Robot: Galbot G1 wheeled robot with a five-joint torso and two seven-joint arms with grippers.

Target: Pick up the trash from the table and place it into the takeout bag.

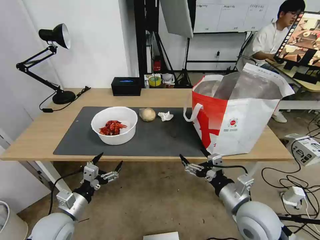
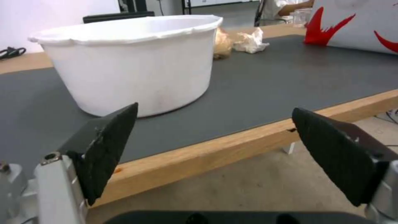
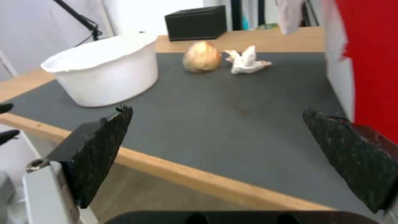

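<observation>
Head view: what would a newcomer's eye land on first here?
The tall red-and-white bag standing open at the table's right end, foil lining showing. Next, the white bowl of red shells on the grey mat. Both grippers, left and right, hover open below the near edge.

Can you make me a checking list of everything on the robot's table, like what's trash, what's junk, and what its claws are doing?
Surface: light-wood table with a dark grey mat on it.
Job's things: white bowl of red shells, beige lump and crumpled tissue sit apart on the mat; takeout bag stands upright and open at the robot's right end.
Clutter: black box and desk lamp along the far edge.
Grippers: left tool and right tool, both open, hang below the near table edge, holding nothing.
Cables: lamp cord on the table; more cables on the floor.
Surroundings: white wall, black stands behind.
</observation>
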